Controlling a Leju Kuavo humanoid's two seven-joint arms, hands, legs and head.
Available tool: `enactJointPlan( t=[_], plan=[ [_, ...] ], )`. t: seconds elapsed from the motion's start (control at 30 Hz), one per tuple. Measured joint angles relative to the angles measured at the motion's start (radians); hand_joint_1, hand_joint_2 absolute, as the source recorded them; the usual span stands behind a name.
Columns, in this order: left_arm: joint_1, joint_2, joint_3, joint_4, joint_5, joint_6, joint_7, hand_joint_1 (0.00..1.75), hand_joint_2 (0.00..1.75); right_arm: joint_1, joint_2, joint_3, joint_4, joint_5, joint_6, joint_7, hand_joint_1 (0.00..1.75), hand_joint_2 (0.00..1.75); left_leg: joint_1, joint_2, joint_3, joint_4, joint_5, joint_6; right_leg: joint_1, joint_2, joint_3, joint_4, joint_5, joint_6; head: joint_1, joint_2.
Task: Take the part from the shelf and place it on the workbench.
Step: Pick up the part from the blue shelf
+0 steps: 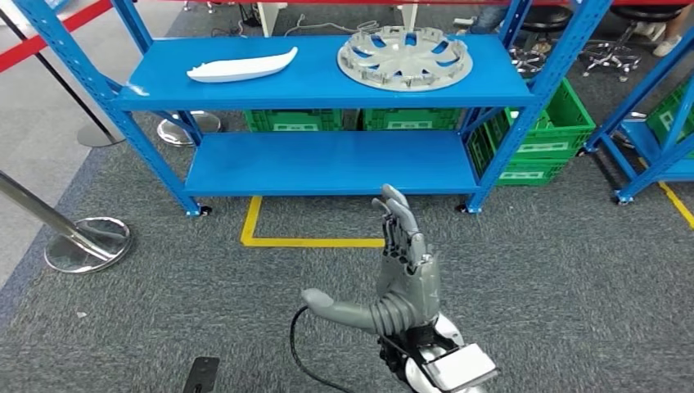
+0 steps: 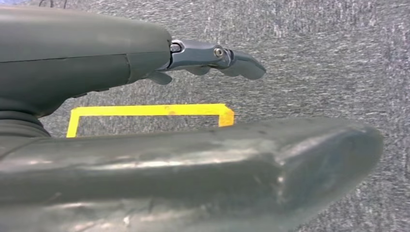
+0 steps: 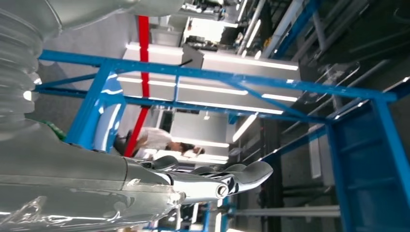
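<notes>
- On the top board of the blue shelf [image 1: 319, 82], toward its left end, lies the white part [image 1: 241, 67], a long curved shell resting flat.
- Beside it, toward the right end of the same board and apart from the white part, lies a silver wheel cover [image 1: 405, 57], round and spoked, face down.
- Beneath the top board sits a second blue board, bare in its visible middle; green crates [image 1: 536, 135] stand on the floor behind and to the right of the shelf.
- Grey carpet [image 1: 164, 319] covers the floor in front; a yellow floor marking [image 1: 278, 239] runs along it just before the shelf's lower board.
- Near the left edge, a chrome barrier post with a round base [image 1: 88, 243] stands on the carpet, and a red tape stretches across the upper left corner.
- Low in the head view, the raised hand [image 1: 403, 270] holds nothing: its fingers [image 1: 401, 221] point up toward the shelf, lying close together, and its thumb juts out to the side, well short of the shelf and the white part. Which arm it belongs to cannot be told with certainty; it is taken as the right.
- Left hand [image 2: 145, 96]: high above the carpet and the yellow marking, fingers extended, nothing between them and the thumb.
- Right hand [image 3: 145, 179]: fingers extended before blue shelf framing, holding nothing; a person is far behind.
</notes>
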Motion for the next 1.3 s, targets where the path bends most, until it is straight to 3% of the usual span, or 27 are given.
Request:
enactJointPlan(
  t=[0.1, 0.13, 0.17, 0.2, 0.27, 0.33, 0.47, 0.53, 0.6, 0.63, 0.67, 0.7, 0.77, 0.8, 0.87, 0.97, 1.03, 1.1, 1.13, 1.17, 1.2, 1.3],
  plan=[
    [0.000, -0.002, 0.002, 0.000, 0.000, 0.000, 0.000, 0.00, 0.00, 0.005, -0.009, 0.006, 0.003, -0.006, 0.001, 0.003, 0.00, 1.75, 0.001, 0.001, 0.005, -0.004, 0.000, 0.005, 0.003, -0.007, -0.096, 0.190, -0.083, -0.001, 0.004, 0.000],
    [0.001, -0.003, 0.003, 0.000, 0.000, 0.000, 0.000, 0.00, 0.00, 0.008, -0.011, 0.007, 0.003, -0.010, 0.002, 0.005, 0.00, 1.75, 0.000, 0.000, 0.005, -0.003, -0.002, 0.005, 0.004, -0.007, -0.116, 0.224, -0.088, -0.001, 0.004, 0.000],
    [0.002, -0.003, 0.005, 0.000, 0.000, 0.000, 0.000, 0.00, 0.00, 0.011, -0.013, 0.007, 0.004, -0.014, 0.002, 0.008, 0.00, 1.75, 0.000, 0.000, 0.006, -0.002, -0.003, 0.003, 0.004, -0.008, -0.117, 0.218, -0.071, -0.001, 0.005, 0.000],
    [0.002, -0.004, 0.006, 0.000, 0.000, 0.000, 0.000, 0.00, 0.00, 0.012, -0.014, 0.007, 0.004, -0.018, 0.002, 0.011, 0.00, 1.75, 0.001, -0.002, 0.008, 0.000, -0.006, 0.000, 0.004, -0.009, -0.098, 0.170, -0.037, -0.002, 0.005, 0.000],
    [0.003, -0.004, 0.008, 0.000, 0.000, 0.001, 0.000, 0.00, 0.00, 0.013, -0.015, 0.008, 0.005, -0.022, 0.001, 0.019, 0.00, 1.75, 0.002, -0.004, 0.012, 0.006, -0.014, -0.010, 0.006, -0.010, -0.032, 0.030, 0.028, -0.005, 0.005, 0.000],
    [0.003, -0.004, 0.010, 0.000, 0.000, 0.002, 0.000, 0.00, 0.00, 0.013, -0.015, 0.009, 0.006, -0.024, 0.001, 0.025, 0.00, 1.75, 0.000, -0.005, 0.012, 0.012, -0.019, -0.022, 0.009, -0.007, 0.003, -0.038, 0.047, -0.017, 0.003, 0.000],
    [0.003, -0.006, 0.016, 0.000, 0.000, 0.003, 0.000, 0.00, 0.00, 0.013, -0.015, 0.012, 0.007, -0.026, 0.000, 0.027, 0.00, 0.00, 0.006, -0.003, 0.006, 0.024, -0.031, -0.043, 0.013, -0.004, 0.001, -0.040, 0.048, -0.045, -0.002, 0.000],
    [0.003, -0.006, 0.017, 0.000, 0.000, 0.004, 0.000, 0.00, 0.00, 0.013, -0.015, 0.014, 0.008, -0.025, -0.001, 0.031, 0.00, 0.00, 0.006, 0.000, -0.033, 0.104, -0.080, -0.050, 0.011, -0.007, 0.002, -0.042, 0.049, -0.054, -0.006, 0.000],
    [0.005, -0.007, 0.020, 0.000, 0.001, 0.005, 0.000, 0.00, 0.00, 0.013, -0.015, 0.014, 0.010, -0.021, -0.011, 0.042, 0.00, 0.00, 0.006, 0.001, -0.102, 0.242, -0.142, -0.054, 0.011, -0.010, 0.001, -0.041, 0.047, -0.058, -0.008, 0.000],
    [0.006, -0.007, 0.022, 0.000, 0.002, 0.006, 0.000, 0.00, 0.00, 0.013, -0.015, 0.014, 0.012, -0.012, -0.027, 0.052, 0.00, 0.00, 0.007, 0.001, -0.129, 0.293, -0.155, -0.055, 0.012, -0.010, 0.002, -0.041, 0.047, -0.058, -0.008, 0.000],
    [0.007, -0.006, 0.024, 0.000, 0.004, 0.008, 0.000, 0.00, 0.00, 0.013, -0.015, 0.014, 0.015, 0.002, -0.053, 0.064, 0.00, 0.00, 0.008, 0.001, -0.138, 0.307, -0.147, -0.055, 0.011, -0.010, 0.002, -0.041, 0.047, -0.058, -0.008, 0.000],
    [0.008, -0.006, 0.027, 0.000, 0.008, 0.010, 0.001, 0.00, 0.00, 0.012, -0.014, 0.014, 0.019, 0.022, -0.087, 0.078, 0.00, 0.00, 0.009, 0.001, -0.128, 0.281, -0.121, -0.056, 0.011, -0.009, 0.003, -0.041, 0.046, -0.057, -0.008, 0.000],
    [0.007, -0.007, 0.032, 0.000, 0.013, 0.014, 0.001, 0.00, 0.00, 0.011, -0.011, 0.014, 0.027, 0.052, -0.146, 0.108, 0.00, 0.00, 0.015, 0.002, -0.066, 0.153, -0.051, -0.060, 0.010, -0.007, 0.006, -0.041, 0.044, -0.049, -0.009, 0.000],
    [0.006, -0.008, 0.036, 0.000, 0.016, 0.013, -0.001, 0.00, 0.00, 0.009, -0.010, 0.015, 0.031, 0.058, -0.162, 0.120, 0.00, 0.00, 0.017, 0.001, -0.036, 0.092, -0.031, -0.059, 0.012, -0.006, 0.005, -0.039, 0.042, -0.043, -0.010, 0.000],
    [0.006, -0.010, 0.044, -0.001, 0.024, -0.005, -0.018, 0.00, 0.00, 0.006, -0.009, 0.017, 0.038, 0.057, -0.175, 0.130, 0.00, 0.00, 0.016, -0.003, -0.011, 0.035, -0.022, -0.048, 0.016, -0.004, 0.004, -0.041, 0.042, -0.029, -0.008, 0.000],
    [0.009, -0.010, 0.056, -0.003, 0.045, -0.072, -0.096, 0.00, 0.00, 0.004, -0.010, 0.020, 0.044, 0.046, -0.189, 0.121, 0.00, 0.00, 0.011, -0.004, -0.011, 0.030, -0.020, -0.020, 0.010, -0.006, 0.002, -0.041, 0.038, -0.012, -0.003, 0.000],
    [0.008, -0.010, 0.064, -0.007, 0.058, -0.123, -0.168, 0.00, 0.00, 0.004, -0.012, 0.021, 0.044, 0.041, -0.184, 0.114, 0.00, 0.00, 0.008, -0.004, -0.009, 0.028, -0.019, -0.006, 0.009, -0.010, -0.033, 0.035, -0.007, -0.008, 0.001, 0.000],
    [0.005, -0.010, 0.072, -0.009, 0.066, -0.159, -0.222, 0.00, 0.00, 0.006, -0.017, 0.023, 0.045, 0.039, -0.174, 0.106, 0.00, 0.00, 0.002, -0.003, -0.008, 0.029, -0.021, 0.003, 0.012, -0.012, -0.102, 0.178, -0.071, -0.010, 0.004, 0.000],
    [0.003, -0.010, 0.074, -0.009, 0.068, -0.167, -0.233, 0.00, 0.00, 0.006, -0.018, 0.023, 0.046, 0.037, -0.171, 0.103, 0.00, 0.00, -0.001, -0.002, -0.008, 0.029, -0.022, 0.005, 0.014, -0.012, -0.131, 0.235, -0.089, -0.012, 0.004, 0.000],
    [0.002, -0.009, 0.076, -0.009, 0.069, -0.171, -0.238, 0.00, 0.00, 0.006, -0.019, 0.023, 0.047, 0.036, -0.169, 0.101, 0.00, 0.00, -0.004, -0.002, -0.006, 0.029, -0.023, 0.007, 0.016, -0.012, -0.143, 0.256, -0.087, -0.016, 0.004, 0.000],
    [0.002, -0.009, 0.078, -0.009, 0.069, -0.175, -0.240, 0.00, 0.00, 0.006, -0.020, 0.023, 0.047, 0.034, -0.168, 0.099, 0.00, 0.00, -0.007, -0.002, -0.004, 0.029, -0.024, 0.008, 0.019, -0.011, -0.135, 0.236, -0.066, -0.021, 0.004, 0.000],
    [0.000, -0.009, 0.081, -0.009, 0.062, -0.209, -0.256, 0.00, 0.00, 0.006, -0.020, 0.024, 0.048, 0.024, -0.151, 0.094, 0.00, 0.00, -0.011, -0.003, 0.004, 0.030, -0.029, 0.005, 0.027, -0.012, -0.036, 0.034, 0.029, -0.036, 0.004, 0.000]
  ],
)
